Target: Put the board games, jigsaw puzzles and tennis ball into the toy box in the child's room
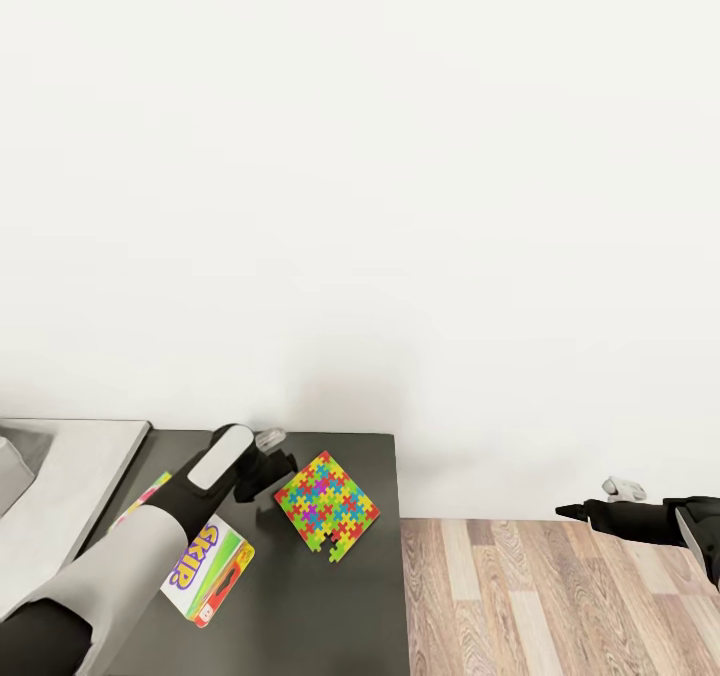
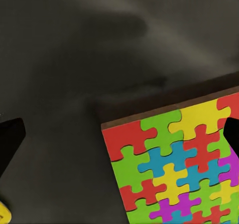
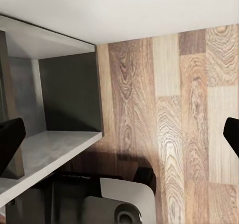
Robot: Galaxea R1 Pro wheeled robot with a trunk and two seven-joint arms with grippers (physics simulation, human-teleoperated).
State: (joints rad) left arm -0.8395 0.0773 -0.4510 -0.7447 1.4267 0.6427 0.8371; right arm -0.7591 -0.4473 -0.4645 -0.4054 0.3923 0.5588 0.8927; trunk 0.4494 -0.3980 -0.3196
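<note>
A jigsaw puzzle of bright interlocking pieces lies flat on the dark-grey section of the table. My left gripper hovers open just beside its left corner. In the left wrist view the puzzle lies below the left gripper, with one fingertip over its edge. The "Skip-Bo" board game rests on the table beside my left forearm. The game's other end peeks out from under that arm. My right gripper hangs open over the wood floor, holding nothing.
The table's light-grey top adjoins at the left, with a grey bin corner at the picture's edge. A white wall stands right behind the table. In the right wrist view are open shelf compartments, the wood floor and the robot's base.
</note>
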